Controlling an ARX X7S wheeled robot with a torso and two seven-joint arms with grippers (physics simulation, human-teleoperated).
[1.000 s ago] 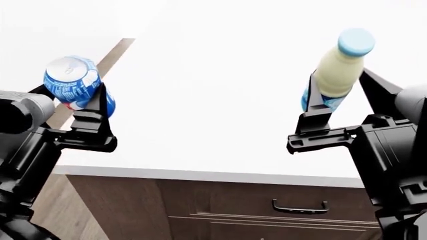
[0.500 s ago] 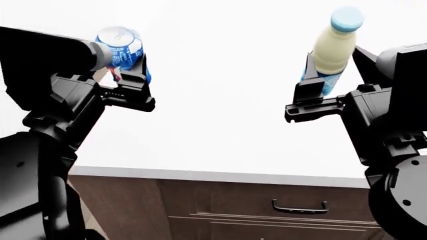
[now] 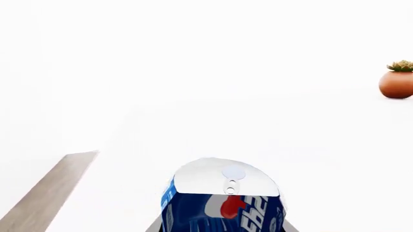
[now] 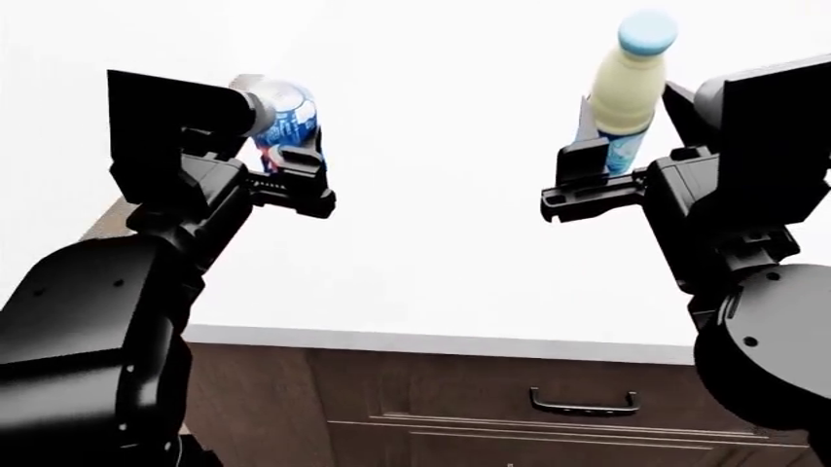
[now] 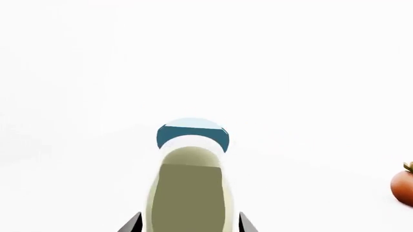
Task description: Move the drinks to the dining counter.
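The left gripper is closed on the can, held in the air above the counter near its left edge. In the left wrist view the can's silver top faces the camera, with the red-white logo below it. The right gripper is closed on the bottle — gripped at the blue label, upright, cap uppermost, also clear of the counter surface. The two drinks are well apart. A drawer handle shows on the brown front below the counter edge. A potted plant stands far back on the white surface — visible in both wrist views.
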